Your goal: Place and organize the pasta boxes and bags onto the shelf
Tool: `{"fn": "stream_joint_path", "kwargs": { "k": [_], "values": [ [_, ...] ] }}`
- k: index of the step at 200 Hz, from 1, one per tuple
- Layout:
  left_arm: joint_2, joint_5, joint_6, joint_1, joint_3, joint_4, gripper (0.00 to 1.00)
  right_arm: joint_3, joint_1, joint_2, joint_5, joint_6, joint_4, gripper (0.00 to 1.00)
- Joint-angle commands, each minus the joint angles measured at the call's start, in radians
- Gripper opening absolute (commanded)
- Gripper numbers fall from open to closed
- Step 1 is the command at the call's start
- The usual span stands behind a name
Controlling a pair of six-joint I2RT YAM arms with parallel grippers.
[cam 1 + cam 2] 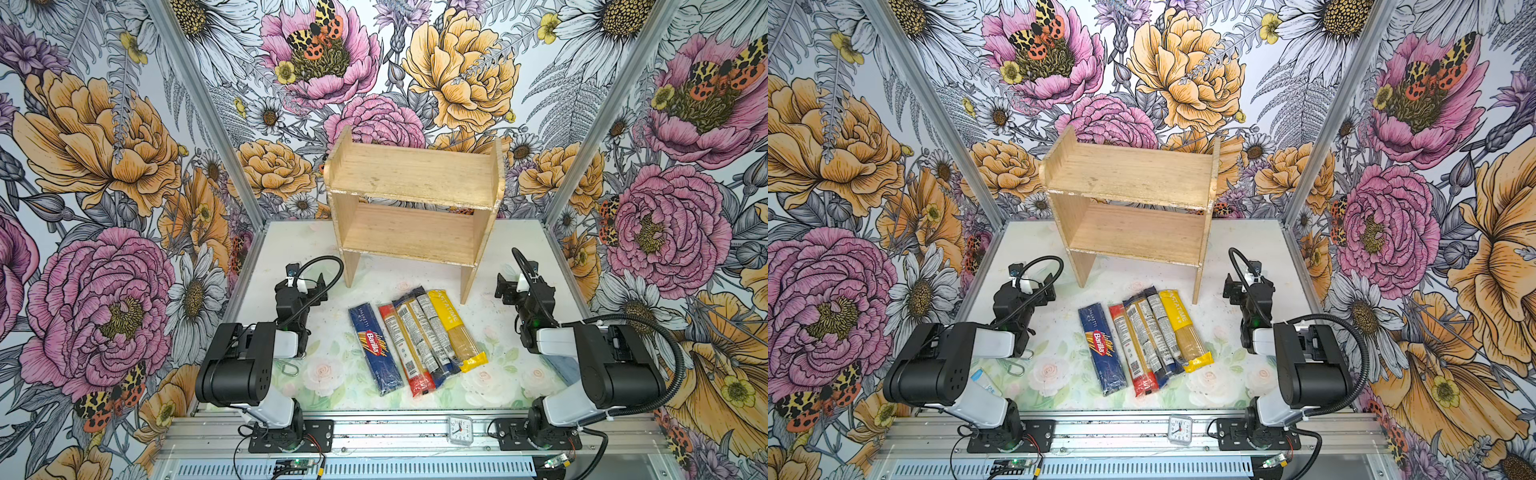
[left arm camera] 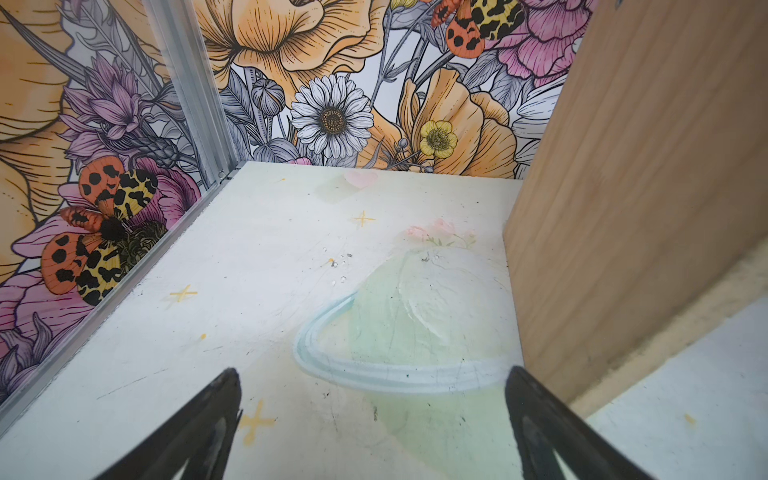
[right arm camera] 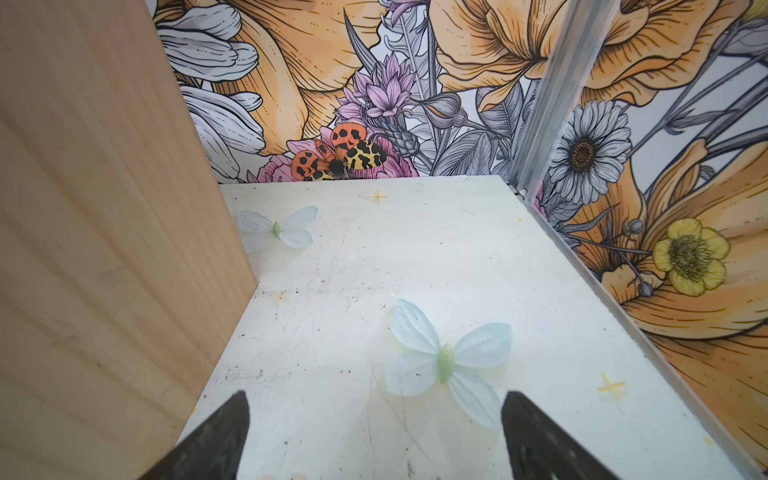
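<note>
Top views both show five pasta packs (image 1: 415,340) side by side on the table (image 1: 519,241) before the empty shelf (image 1: 415,174), both jaws wide and empty, so reach slowly for the outer yellow pack (image 1: 446,316) and pinch its middle.

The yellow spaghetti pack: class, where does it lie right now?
In both top views the yellow spaghetti pack lies flat on the table, rightmost of the five packs, beside a clear blue-ended pack, just in front of the right leg of the shelf.
</note>
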Motion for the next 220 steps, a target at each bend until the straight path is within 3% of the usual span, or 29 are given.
{"fn": "stream_joint_path", "kwargs": {
  "k": [1, 31, 52, 144, 182, 220],
  "values": [
    [-0.016, -0.008, 0.016, -0.005, -0.004, 0.018, 0.99, -0.008, 0.008, 0.010, 0.018, -0.010, 0.026, 0.95],
    [-0.016, -0.051, 0.026, -0.023, -0.008, 0.030, 0.99, -0.008, 0.007, 0.010, 0.017, -0.010, 0.027, 0.95],
    [-0.013, -0.180, 0.002, -0.038, -0.009, 0.037, 0.99, -0.009, 0.008, 0.009, 0.017, -0.011, 0.027, 0.94],
    [-0.143, -0.193, 0.038, -0.069, 0.034, -0.148, 0.99, -0.012, 0.015, 0.008, 0.022, -0.014, 0.036, 0.93],
    [-0.267, -0.219, 0.098, -0.145, 0.067, -0.292, 0.99, -0.013, 0.014, 0.008, 0.023, -0.016, 0.036, 0.93],
    [-0.395, -0.264, -0.012, -0.270, 0.100, -0.447, 0.99, -0.014, 0.015, 0.008, 0.024, -0.017, 0.035, 0.92]
  ]
}}
